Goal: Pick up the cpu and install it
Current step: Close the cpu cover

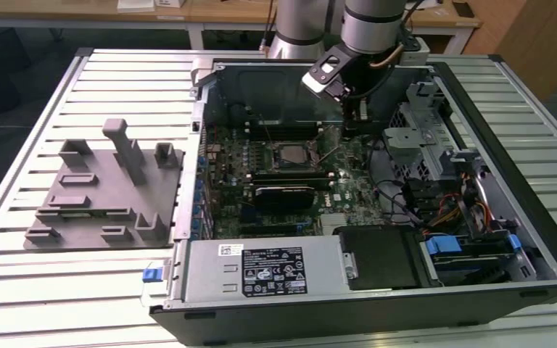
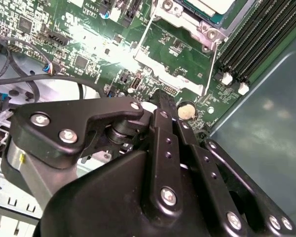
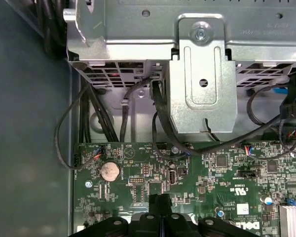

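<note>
Claw [image 3: 160, 201] pressed together, pinching nothing, tips low over motherboard [image 3: 222, 173] near coin cell [image 3: 109, 171] | cpu [image 2: 214, 5] lies in socket frame, apart from claw | open computer case [image 1: 356, 319] on slatted desk [image 1: 66, 304]

You have one arm [image 1: 370, 22] to work with, and it carries one gripper [image 3: 160, 199] with two fingers [image 3: 154, 204]. On the one slatted table [image 1: 37, 290] you can count one grey tray [image 1: 85, 235] and one open computer case [image 1: 376, 308]. Inside the case you will find one motherboard [image 1: 341, 192], one socket [image 1: 289, 153], one cpu [image 2: 213, 5], one black heatsink block [image 1: 283, 197] and one silver power supply box [image 1: 259, 270]. In both wrist views you see one round coin cell [image 3: 109, 171] [image 2: 186, 110]. The first wrist view gives you one metal bracket [image 3: 202, 74]. The memory slots [image 2: 251, 39] sit too close together for you to count.
</note>
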Motion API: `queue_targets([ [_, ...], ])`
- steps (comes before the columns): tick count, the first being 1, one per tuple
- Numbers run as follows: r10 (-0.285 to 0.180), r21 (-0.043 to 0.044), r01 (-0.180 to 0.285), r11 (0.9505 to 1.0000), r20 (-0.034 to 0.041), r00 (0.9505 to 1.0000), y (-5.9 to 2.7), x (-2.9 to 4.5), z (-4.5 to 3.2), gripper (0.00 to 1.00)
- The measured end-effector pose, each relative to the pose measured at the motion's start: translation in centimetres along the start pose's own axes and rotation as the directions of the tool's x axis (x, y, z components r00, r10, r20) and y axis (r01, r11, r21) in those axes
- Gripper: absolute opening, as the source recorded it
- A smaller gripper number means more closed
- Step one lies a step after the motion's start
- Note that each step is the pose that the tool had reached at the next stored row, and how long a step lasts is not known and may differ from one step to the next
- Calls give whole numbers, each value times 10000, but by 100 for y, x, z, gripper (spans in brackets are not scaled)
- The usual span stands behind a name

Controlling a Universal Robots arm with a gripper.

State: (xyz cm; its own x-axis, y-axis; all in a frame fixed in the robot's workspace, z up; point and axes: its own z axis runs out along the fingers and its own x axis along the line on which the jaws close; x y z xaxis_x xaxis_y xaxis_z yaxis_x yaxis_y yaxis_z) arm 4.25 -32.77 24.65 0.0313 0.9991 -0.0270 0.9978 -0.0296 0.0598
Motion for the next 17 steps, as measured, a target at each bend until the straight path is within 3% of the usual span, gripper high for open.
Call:
queue_targets([
  [7, 2, 0, -2, 10000, 0, 10000, -77, -2, -4, 11],
  [17, 47, 0, -47, 10000, 1, 10000, -376, -11, -21, 11],
])
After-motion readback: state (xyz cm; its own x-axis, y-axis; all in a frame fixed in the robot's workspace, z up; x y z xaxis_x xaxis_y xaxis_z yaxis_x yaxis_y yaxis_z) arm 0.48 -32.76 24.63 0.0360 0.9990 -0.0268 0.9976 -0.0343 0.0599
